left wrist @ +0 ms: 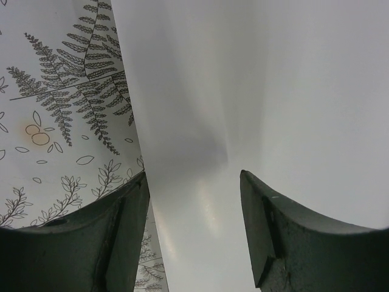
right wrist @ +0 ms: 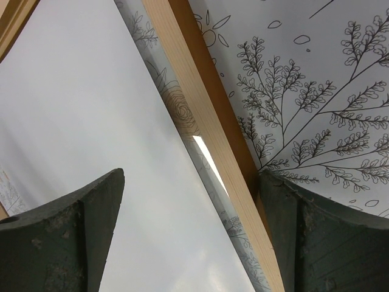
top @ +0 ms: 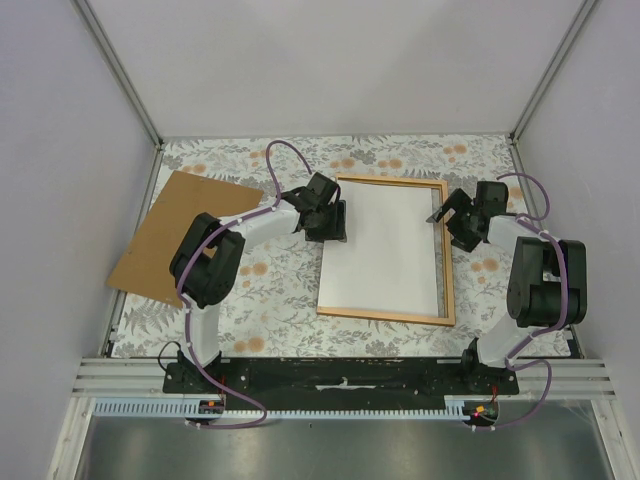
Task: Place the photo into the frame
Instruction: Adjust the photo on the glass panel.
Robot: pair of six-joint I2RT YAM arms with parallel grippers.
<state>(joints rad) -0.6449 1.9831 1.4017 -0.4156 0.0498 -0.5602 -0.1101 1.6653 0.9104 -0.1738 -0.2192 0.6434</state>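
— left jaws stand apart, straddling the left edge of the photo (top: 385, 250), clamped on nothing. right jaws gape wide across the right rail of the frame (top: 385, 317), empty too.
— where's the photo lying?
— white back up, on the frame but shifted left: it hides the left rail, and a strip of patterned surface (top: 270, 290) shows between it and the right rail.
— how will it handle?
— light, thin and floppy, i'd judge, and easy to crease. take it at that raised left edge, or nudge it flat.
— room to move?
— only that right-hand gap. the brown backing board (top: 180, 235) lies well apart, left.
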